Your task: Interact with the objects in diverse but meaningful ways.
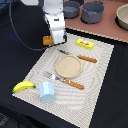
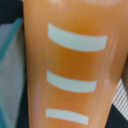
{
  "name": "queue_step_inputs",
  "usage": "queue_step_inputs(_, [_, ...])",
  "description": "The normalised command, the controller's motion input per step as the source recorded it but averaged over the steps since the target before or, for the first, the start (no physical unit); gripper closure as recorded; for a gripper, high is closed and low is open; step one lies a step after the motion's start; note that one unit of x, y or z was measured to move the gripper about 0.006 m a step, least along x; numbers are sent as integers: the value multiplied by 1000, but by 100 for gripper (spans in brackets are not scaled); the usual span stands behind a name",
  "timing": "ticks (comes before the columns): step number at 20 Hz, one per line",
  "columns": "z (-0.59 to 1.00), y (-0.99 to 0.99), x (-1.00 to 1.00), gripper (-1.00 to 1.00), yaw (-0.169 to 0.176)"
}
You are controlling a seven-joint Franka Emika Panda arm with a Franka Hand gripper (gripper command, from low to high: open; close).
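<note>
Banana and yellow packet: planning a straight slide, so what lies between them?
In the exterior view, the round plate and fork lie between banana and packet.

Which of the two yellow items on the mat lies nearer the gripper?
The flat yellow packet with the red mark, far nearer the gripper than the banana at the opposite corner.

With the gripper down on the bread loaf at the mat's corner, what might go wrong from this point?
1. The bread loaf sits at the edge of the placemat; a poor grip might push it off onto the dark table.
2. The wrist view is filled by the loaf, so the gripper closes with little visual feedback.
3. Carried low across the mat, the loaf might clip the knife or plate.
</note>
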Motion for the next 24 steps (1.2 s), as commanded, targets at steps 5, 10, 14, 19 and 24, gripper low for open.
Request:
queue_step_inputs(5, [176, -38, -75, 100, 41])
queue_step_inputs(10, [1000, 67, -411, 100, 0])
queue_step_inputs(14, [1000, -34, -201, 100, 0])
queue_step_inputs(19, [709, -369, 80, 100, 24])
queue_step_inputs(24, [387, -816, 306, 100, 47])
